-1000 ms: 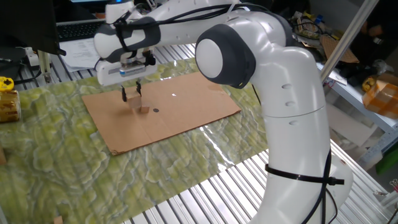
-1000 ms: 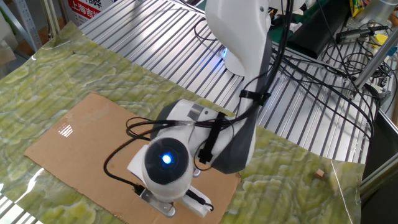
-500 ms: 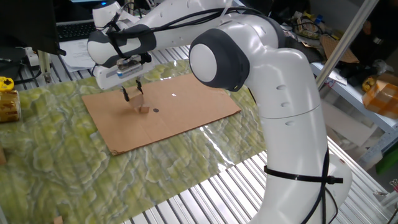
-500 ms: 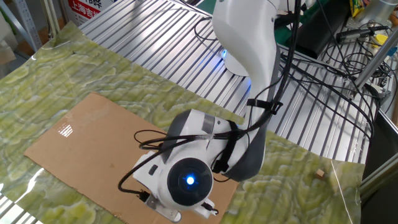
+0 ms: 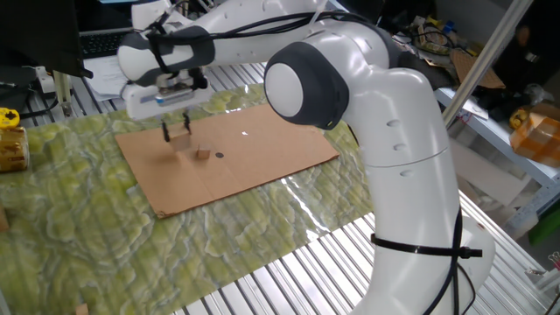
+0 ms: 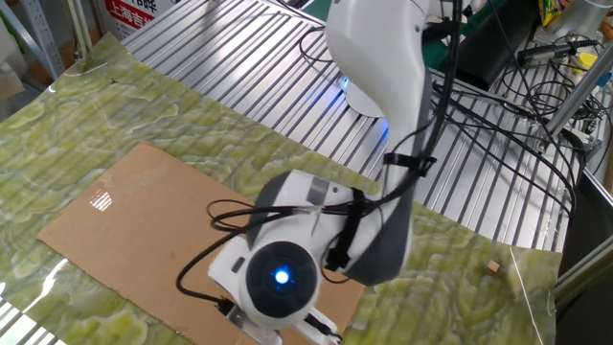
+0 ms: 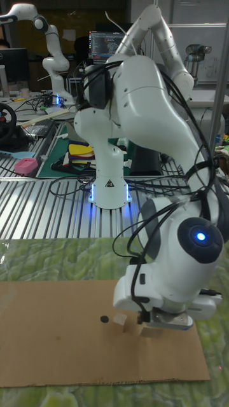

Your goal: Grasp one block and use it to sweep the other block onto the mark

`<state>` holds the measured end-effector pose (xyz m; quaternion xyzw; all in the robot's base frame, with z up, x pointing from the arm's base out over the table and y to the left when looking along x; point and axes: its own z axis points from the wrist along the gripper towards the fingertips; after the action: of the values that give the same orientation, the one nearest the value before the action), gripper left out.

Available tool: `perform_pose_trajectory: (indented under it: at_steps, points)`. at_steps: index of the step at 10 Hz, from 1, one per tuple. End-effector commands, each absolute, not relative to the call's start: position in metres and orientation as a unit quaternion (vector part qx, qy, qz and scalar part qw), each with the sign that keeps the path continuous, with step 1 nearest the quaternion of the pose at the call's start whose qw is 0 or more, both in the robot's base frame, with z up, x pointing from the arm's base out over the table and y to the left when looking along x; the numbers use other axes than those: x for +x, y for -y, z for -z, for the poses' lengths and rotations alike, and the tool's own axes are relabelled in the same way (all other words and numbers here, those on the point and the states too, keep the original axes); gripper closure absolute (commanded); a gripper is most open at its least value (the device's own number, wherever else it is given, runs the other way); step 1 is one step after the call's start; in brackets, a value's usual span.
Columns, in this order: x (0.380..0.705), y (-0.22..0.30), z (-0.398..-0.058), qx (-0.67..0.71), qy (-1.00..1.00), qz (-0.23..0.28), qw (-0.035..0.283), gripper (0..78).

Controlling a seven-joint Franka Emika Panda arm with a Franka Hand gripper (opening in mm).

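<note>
My gripper [image 5: 176, 132] hangs over the left part of the brown cardboard [image 5: 262, 149], shut on the pale wooden cube [image 5: 180, 141], which sits between its dark fingers just above the sheet. The small brown block [image 5: 202, 154] lies to the right of the cube, a short gap apart. Just right of it is the dark round mark [image 5: 219, 156]. In the tall fixed view the mark [image 7: 104, 320], the small block [image 7: 119, 320] and the held cube [image 7: 150, 331] stand in a row from left to right. The arm's body hides all of these in the other fixed view.
The cardboard [image 6: 115, 220] lies on a green patterned mat [image 5: 70, 236] over a metal slatted table. A yellow object [image 5: 10, 140] sits at the far left. A small white speck [image 5: 244, 134] marks the cardboard. Loose wood bits [image 5: 80, 308] [image 6: 491, 268] lie near the mat's edges.
The gripper has moved left with the cube, opening a gap between the cube and the small block. The small block and the mark have stayed put.
</note>
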<state>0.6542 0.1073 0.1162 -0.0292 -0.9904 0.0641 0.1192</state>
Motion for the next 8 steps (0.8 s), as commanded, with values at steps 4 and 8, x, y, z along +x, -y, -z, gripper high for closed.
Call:
perform_pose_trajectory:
  at_steps: [4, 8]
  points:
    - [0.666, -0.115, -0.117, -0.046, 0.996, 0.000, 0.081, 76.4]
    - [0.666, -0.115, -0.117, -0.027, 0.995, 0.043, 0.082, 76.4]
